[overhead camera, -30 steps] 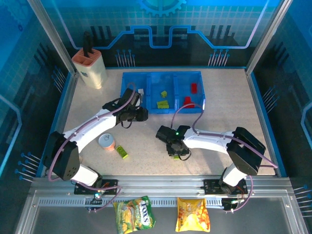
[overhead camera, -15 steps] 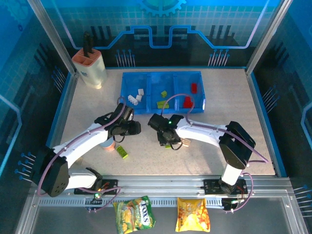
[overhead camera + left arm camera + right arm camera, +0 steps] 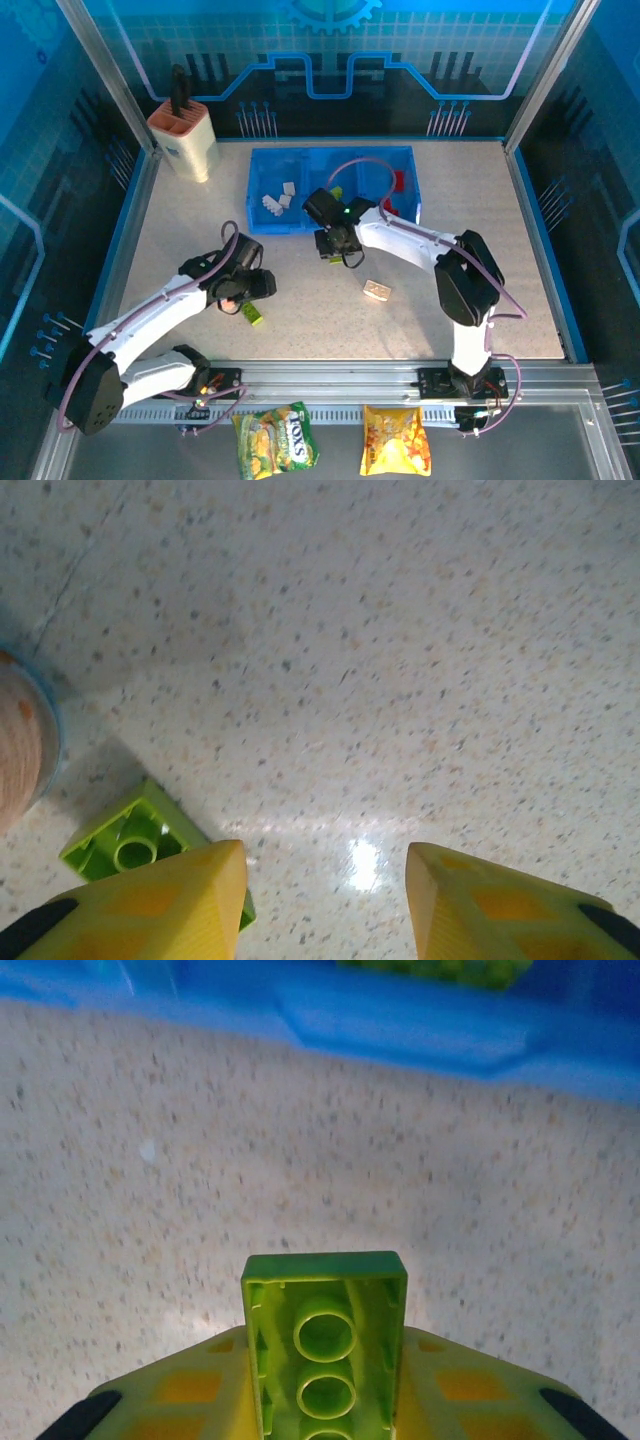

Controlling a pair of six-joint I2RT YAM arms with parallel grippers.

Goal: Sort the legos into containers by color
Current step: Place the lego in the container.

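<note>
Legos already fill part of the blue tray (image 3: 283, 224) as I look down from above: white ones (image 3: 276, 197) in its left compartment, red ones (image 3: 397, 181) in its right. The right arm covers much of the middle one. The right gripper (image 3: 337, 250) hangs just off the tray's near wall, in front of that middle compartment. A cream brick (image 3: 377, 290) lies on the table nearer than the tray and well apart from it. The left gripper (image 3: 254, 290) is well off the tray's near left corner, just above a lime brick (image 3: 251, 314).

From the left wrist, the left gripper (image 3: 325, 910) has its jaws parted a moderate way with only bare table between them. The lime brick (image 3: 125, 848) lies hollow side up, partly under one finger (image 3: 150, 905). A round can (image 3: 18, 745) shows at the edge.

From the right wrist, the right gripper (image 3: 325, 1405) is clamped on a lime lego (image 3: 324, 1335), hollow side up. The tray's wall (image 3: 400, 1030) runs across just ahead, with green bricks (image 3: 440, 968) beyond it.
</note>
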